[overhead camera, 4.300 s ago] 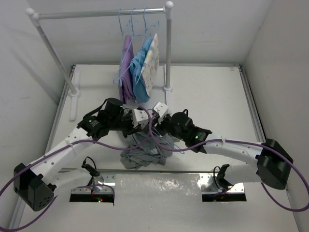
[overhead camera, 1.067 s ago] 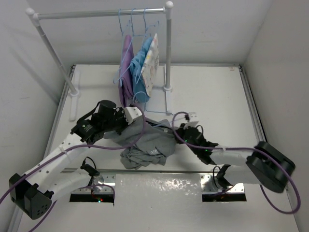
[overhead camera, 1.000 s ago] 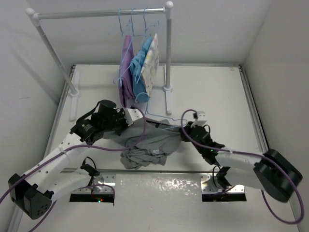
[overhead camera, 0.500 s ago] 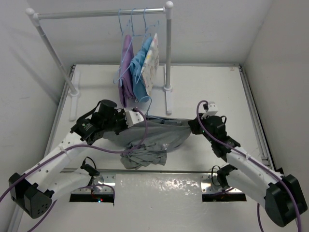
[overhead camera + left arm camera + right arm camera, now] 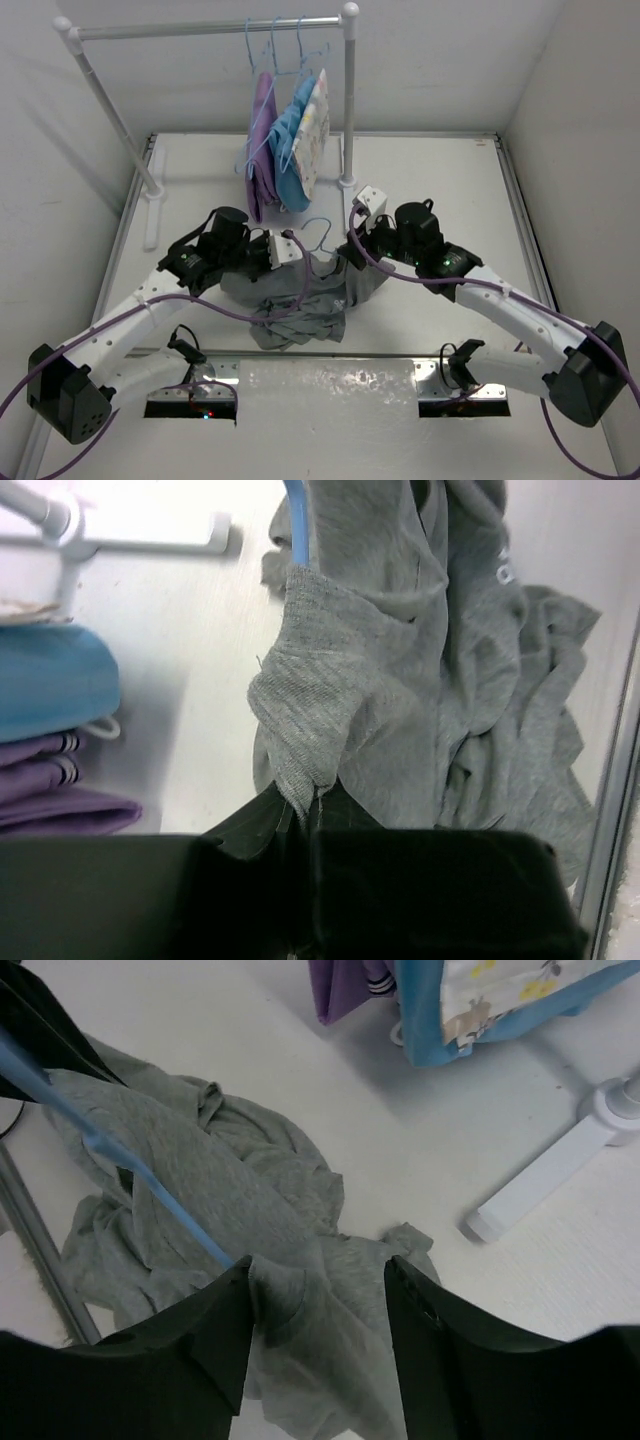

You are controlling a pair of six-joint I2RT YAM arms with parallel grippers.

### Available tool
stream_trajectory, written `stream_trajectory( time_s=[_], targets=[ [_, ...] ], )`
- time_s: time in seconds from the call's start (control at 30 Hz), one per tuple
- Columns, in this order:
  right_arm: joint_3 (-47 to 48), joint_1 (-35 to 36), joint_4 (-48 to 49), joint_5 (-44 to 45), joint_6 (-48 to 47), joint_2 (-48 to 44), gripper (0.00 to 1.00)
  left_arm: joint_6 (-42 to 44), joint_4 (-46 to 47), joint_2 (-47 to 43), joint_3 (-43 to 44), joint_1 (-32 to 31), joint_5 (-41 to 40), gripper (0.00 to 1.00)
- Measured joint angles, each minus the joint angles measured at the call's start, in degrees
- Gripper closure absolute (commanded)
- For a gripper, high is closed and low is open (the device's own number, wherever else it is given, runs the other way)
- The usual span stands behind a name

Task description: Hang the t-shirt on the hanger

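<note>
Top external view: within the last half second the right gripper [image 5: 352,244] has swung inward. The t-shirt [image 5: 300,300], previously stretched wide, now hangs bunched above the counter [image 5: 430,180]. The left gripper [image 5: 305,815] pinches a shirt fold below the hanger [image 5: 297,520]. The right gripper's jaws stand spread, with fabric between them. Judgement: tension is released, and the hanger is probably only partly seated.
</note>
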Motion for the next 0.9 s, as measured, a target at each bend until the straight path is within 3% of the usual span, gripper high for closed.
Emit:
stream_trajectory(
  time_s=[0.1, 0.37, 0.47, 0.7, 0.8, 0.83, 0.87, 0.9],
  targets=[
    [0.2, -0.2, -1.9, -2.2, -3.6, -0.5, 0.33, 0.1, 0.5, -0.1, -0.4, 0.0, 2.2, 1.00],
    [-0.3, -0.1, -5.9, -9.7, -11.2, -4.2, 0.30, 0.4, 1.1, -0.2, -1.2, 0.0, 4.9, 1.00],
    [-0.3, -0.1, -7.1, -13.5, -12.7, -4.1, 0.30, 0.4, 1.9, -0.2, -1.2, 0.0, 5.2, 1.00],
    [-2.3, 0.0, 0.0, -17.4, -10.8, -1.9, 0.42, 1.2, 2.1, -0.2, -1.2, 0.0, 8.2, 1.00],
    [-2.4, 0.4, 4.1, -17.8, -9.2, 2.7, 0.55, 1.7, 1.9, -0.2, -1.2, 0.1, 10.1, 1.00],
    [-2.4, 0.5, 5.2, -18.1, -8.8, 4.3, 0.64, 1.7, 1.7, -0.2, -1.2, 0.1, 10.7, 1.00],
    [-2.4, 0.6, 5.8, -18.5, -8.4, 5.7, 0.85, 1.7, 1.4, -0.2, -1.2, 0.2, 10.9, 1.00],
    [-2.4, 0.7, 6.1, -19.0, -8.3, 6.7, 0.96, 1.9, 1.2, -0.2, -1.2, 0.5, 11.2, 1.00]
  ],
)
